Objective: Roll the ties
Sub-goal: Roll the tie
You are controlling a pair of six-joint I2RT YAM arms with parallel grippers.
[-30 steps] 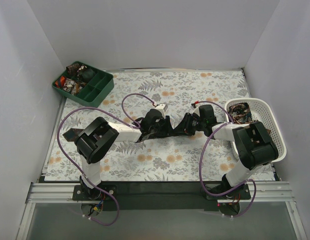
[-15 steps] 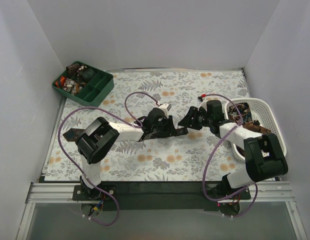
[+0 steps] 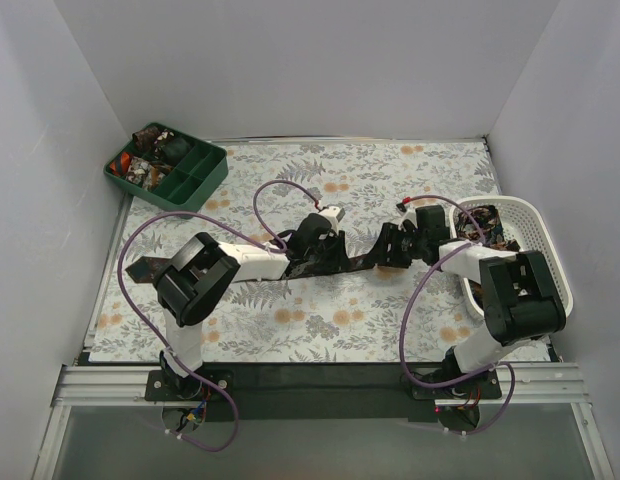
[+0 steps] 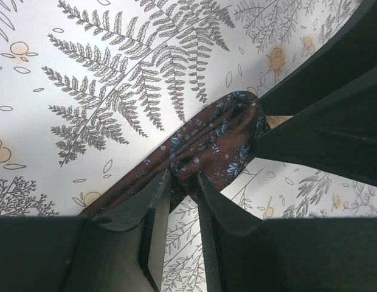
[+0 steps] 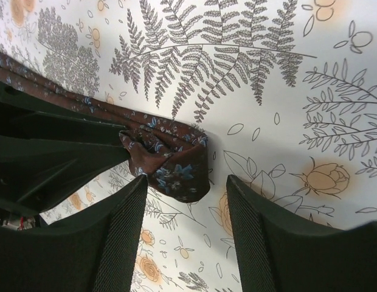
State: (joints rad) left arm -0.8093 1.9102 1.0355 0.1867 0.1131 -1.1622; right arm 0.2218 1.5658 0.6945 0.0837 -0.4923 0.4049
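Now, left jaws closing on the brown tie (image 4: 208, 145), its folded end between parted right jaws.

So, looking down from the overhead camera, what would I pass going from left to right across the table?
green tray → left claw, closing on the brown tie → right claw → white basket
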